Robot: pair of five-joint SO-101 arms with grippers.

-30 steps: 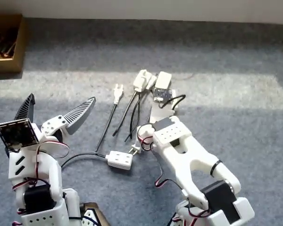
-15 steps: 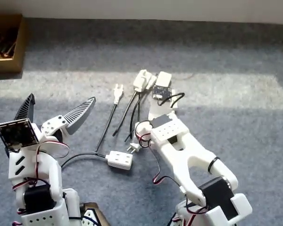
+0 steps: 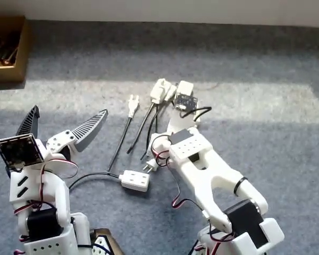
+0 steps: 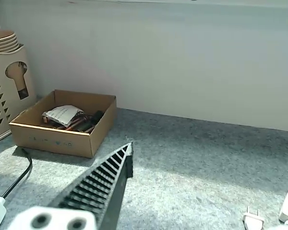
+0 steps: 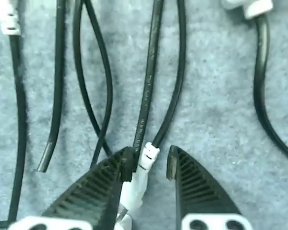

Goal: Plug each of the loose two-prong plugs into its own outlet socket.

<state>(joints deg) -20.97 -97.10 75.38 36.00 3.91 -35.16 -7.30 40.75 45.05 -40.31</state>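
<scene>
While the left gripper [image 3: 69,111] sits at the near left, fingers spread wide and holding nothing, the right gripper [image 5: 150,157] is partly open around a small white two-prong plug [image 5: 136,186]. One finger seems to touch the plug, though that is hard to judge; the other stands just off it. The plug lies mid-scene on the grey surface [image 3: 266,138] (prongs toward a white outlet socket [image 3: 134,180] just to its left). A second white plug [image 3: 132,104] lies farther back.

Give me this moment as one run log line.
right jaws: open, straddling white plug | left jaws: open, raised, holding nothing | socket block: plug close by, not inserted | phase: pre-grasp
</scene>
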